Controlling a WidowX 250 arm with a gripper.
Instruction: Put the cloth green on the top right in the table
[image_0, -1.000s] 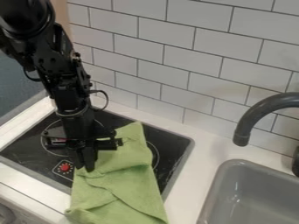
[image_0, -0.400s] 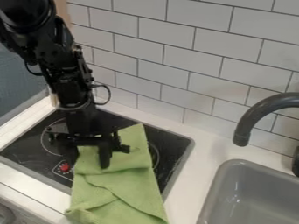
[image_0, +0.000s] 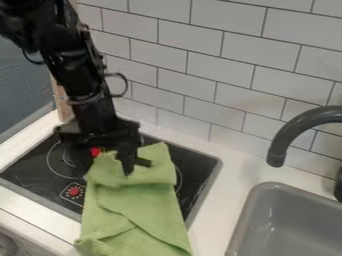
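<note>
Across the white table (image_0: 224, 192) and the near edge of its black glass cooktop (image_0: 37, 175) lies a green fabric cloth (image_0: 133, 212); the black gripper (image_0: 104, 166), fingers spread, is at its far end.

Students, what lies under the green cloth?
Part of the black cooktop, which shows on both sides of the cloth, and some white counter nearer the front. Anything else beneath it is hidden.

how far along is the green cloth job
No placing looks done: the green cloth lies across the cooktop and counter. In hand: apparently nothing, as the tool is open at its far end. Left: gripping it, moving it to the top right, letting go.
</note>
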